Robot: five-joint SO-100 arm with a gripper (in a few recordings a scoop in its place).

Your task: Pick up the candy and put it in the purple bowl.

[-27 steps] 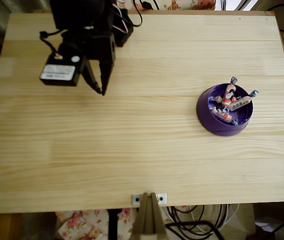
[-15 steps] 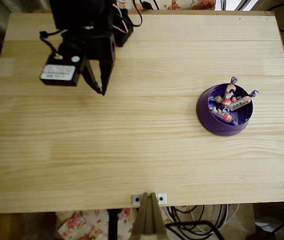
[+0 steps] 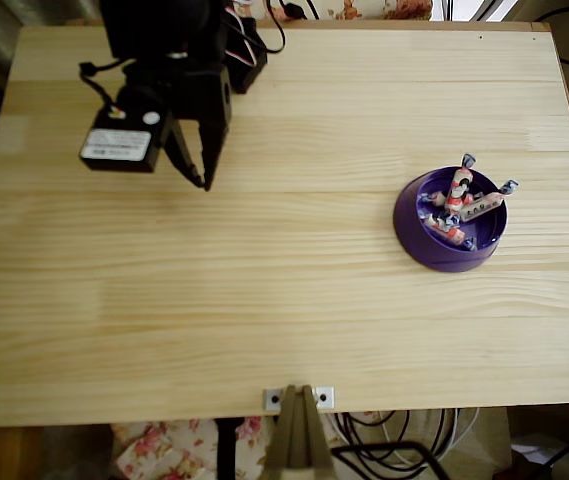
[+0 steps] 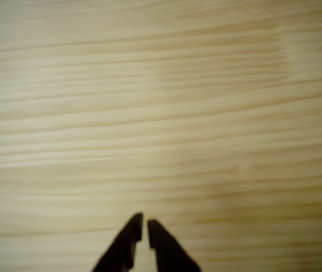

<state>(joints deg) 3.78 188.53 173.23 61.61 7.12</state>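
The purple bowl (image 3: 449, 228) sits at the right of the wooden table in the overhead view. Several twist-wrapped candies lie in it; a white and orange-pink candy (image 3: 457, 190) with blue-and-white ends leans on the far rim, beside another like it (image 3: 482, 207). My black gripper (image 3: 204, 181) hangs far to the left, at the upper left of the table, fingertips pointing down at bare wood. In the wrist view the gripper (image 4: 145, 222) has its tips nearly touching with nothing between them, over plain wood grain.
The table (image 3: 264, 300) is light pine, with open wood between gripper and bowl. A small metal bracket (image 3: 299, 398) is fixed at the front edge. Cables (image 3: 404, 440) hang below the front edge and behind the arm's base.
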